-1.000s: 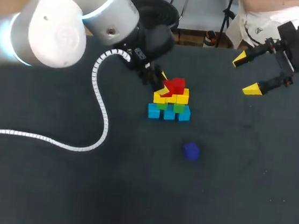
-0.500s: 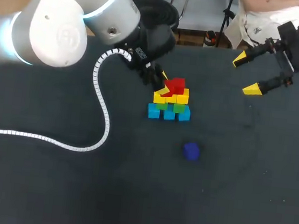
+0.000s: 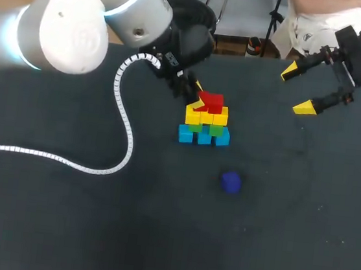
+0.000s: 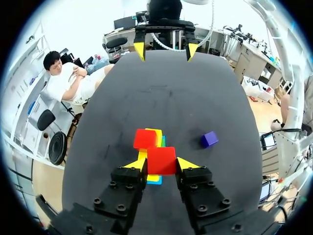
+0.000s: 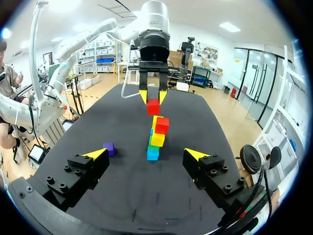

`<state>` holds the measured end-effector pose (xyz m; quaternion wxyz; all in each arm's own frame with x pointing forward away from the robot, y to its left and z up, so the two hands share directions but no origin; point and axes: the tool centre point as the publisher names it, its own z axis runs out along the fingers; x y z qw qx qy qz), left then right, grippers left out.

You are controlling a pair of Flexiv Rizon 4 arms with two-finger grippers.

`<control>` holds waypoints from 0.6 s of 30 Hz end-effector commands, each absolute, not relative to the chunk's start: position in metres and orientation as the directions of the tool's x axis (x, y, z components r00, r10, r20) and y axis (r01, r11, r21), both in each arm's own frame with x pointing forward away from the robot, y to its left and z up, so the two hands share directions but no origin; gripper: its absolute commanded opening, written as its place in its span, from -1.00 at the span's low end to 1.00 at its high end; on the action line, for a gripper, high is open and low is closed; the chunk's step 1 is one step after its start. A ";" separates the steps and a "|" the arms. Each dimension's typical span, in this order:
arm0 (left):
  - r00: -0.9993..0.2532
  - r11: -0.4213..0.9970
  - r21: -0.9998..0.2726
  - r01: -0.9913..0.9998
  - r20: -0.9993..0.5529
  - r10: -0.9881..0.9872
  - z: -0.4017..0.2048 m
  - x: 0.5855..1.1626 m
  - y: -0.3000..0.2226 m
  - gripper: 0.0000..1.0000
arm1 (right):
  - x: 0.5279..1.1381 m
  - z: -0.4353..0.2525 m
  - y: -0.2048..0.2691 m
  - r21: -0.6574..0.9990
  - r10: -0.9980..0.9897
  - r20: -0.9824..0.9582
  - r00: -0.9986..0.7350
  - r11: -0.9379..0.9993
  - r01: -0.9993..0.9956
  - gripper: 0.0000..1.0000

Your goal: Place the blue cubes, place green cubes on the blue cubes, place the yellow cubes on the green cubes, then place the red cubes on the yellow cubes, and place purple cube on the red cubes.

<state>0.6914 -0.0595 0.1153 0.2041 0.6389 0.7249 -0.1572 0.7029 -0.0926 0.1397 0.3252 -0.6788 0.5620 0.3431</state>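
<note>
1. Cubes, plain with flat faces and sharp edges, form a stepped stack near the middle of the matte dark table [image 3: 59, 225]: blue cubes [image 3: 204, 136] at the base, green cubes [image 3: 215, 130] on them, yellow cubes [image 3: 202, 117] above.
2. One red cube [image 5: 162, 125] sits on the yellow layer.
3. A second red cube [image 4: 161, 160] is clamped between the yellow tips of the left gripper [image 5: 153, 98], just over the stack's top beside the seated one.
4. The purple cube [image 3: 230, 182] lies alone on the table, apart from the stack.
5. The right gripper [image 3: 296, 89] hangs at the far right, fingers spread wide, holding nothing.
6. A white ribbed cable [image 3: 120, 121] curls across the table.
</note>
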 end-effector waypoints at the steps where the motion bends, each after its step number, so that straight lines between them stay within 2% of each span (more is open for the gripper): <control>1: -0.116 0.139 0.011 0.990 -0.488 0.865 0.112 0.702 -0.060 -1.00 | 0.703 0.139 -0.092 -0.057 -0.539 -0.832 0.134 -0.158 -0.986 1.00; 8: -0.146 0.157 -0.021 0.987 -0.505 0.851 0.108 0.703 -0.052 -1.00 | 0.703 0.139 -0.092 -0.057 -0.539 -0.832 0.134 -0.158 -0.986 1.00; 18: -0.120 0.119 -0.034 0.992 -0.524 0.843 0.112 0.703 -0.054 -1.00 | 0.703 0.139 -0.092 -0.057 -0.539 -0.832 0.134 -0.158 -0.986 1.00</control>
